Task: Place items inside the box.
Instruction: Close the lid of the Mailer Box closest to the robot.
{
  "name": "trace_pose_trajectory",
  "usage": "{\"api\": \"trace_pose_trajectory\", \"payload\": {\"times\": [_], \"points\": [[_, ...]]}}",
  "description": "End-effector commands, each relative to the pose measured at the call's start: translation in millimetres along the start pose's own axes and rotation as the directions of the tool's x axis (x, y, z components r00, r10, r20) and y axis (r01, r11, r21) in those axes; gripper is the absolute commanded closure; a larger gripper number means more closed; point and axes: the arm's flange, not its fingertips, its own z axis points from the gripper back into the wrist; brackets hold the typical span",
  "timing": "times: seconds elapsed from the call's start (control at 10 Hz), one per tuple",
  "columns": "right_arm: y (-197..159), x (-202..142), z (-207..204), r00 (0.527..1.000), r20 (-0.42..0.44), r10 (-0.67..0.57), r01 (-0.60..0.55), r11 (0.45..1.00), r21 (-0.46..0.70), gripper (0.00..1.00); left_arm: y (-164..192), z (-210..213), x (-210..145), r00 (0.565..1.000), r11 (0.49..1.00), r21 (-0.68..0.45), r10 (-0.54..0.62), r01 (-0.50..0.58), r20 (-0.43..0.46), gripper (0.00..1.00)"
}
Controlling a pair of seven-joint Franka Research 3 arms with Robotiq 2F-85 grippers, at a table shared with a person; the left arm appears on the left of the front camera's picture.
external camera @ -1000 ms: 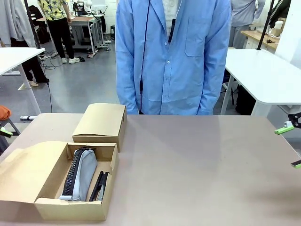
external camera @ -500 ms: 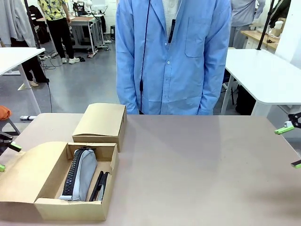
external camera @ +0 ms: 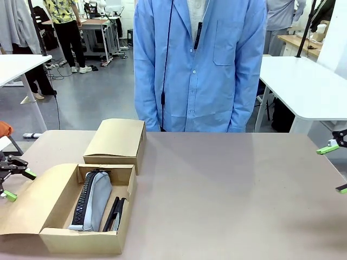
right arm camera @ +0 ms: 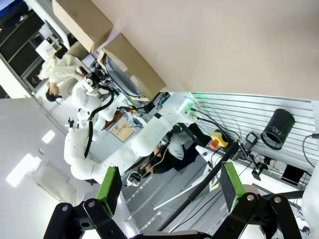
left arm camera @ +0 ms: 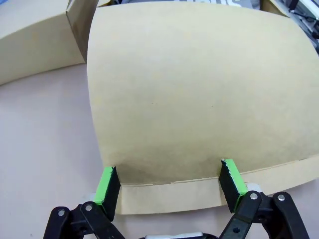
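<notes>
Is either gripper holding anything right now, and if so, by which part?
Nothing is held. The left gripper is open, its fingers straddling the edge of the box's lid flap without pinching it. The right gripper is open at the table's right edge.

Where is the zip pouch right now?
In the front view the zip pouch lies inside the open box at the table's near left, with the black stapler right beside it and the smaller closed box just behind.

Matt tan cardboard on the box (external camera: 87, 240) and its smooth lid flap (left arm camera: 199, 94); soft cloth on the zip pouch (external camera: 93, 200), navy and pale grey; dull beige, smooth surface (external camera: 233, 195); black plastic with ridged green pads on the left end effector (left arm camera: 169, 185).
</notes>
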Motion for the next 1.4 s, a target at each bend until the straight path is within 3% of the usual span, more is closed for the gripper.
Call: {"api": "trace_pose_trajectory", "payload": {"times": [0.0,0.2,0.5,0.7,1.0,1.3], "points": [[1,-3,2,1.0,-0.003,-0.006,0.006,1.0,0.003,0.0,2,11,-4,0.999,1.0,0.003,0.015,-0.015,-0.032,0.0],[1,-3,2,1.0,-0.003,-0.006,0.006,1.0,0.003,0.0,-1,16,-13,0.997,0.999,0.022,0.034,-0.033,-0.069,0.0],[1,-3,2,1.0,-0.003,-0.006,0.006,1.0,0.003,0.0,-1,8,-24,0.974,0.996,0.066,0.067,-0.055,-0.215,0.0],[1,-3,2,1.0,-0.003,-0.006,0.006,1.0,0.003,0.0,1,13,-28,0.967,0.994,0.09,0.082,-0.062,-0.24,0.0],[1,-3,2,1.0,-0.003,-0.006,0.006,1.0,0.003,0.0,4,4,-27,0.985,0.996,0.068,0.064,-0.054,-0.161,0.0],[1,-3,2,1.0,-0.003,-0.006,0.006,1.0,0.003,0.0,-7,3,-2,0.999,0.998,0.057,-0.021,0.018,0.042,0.0]]}}
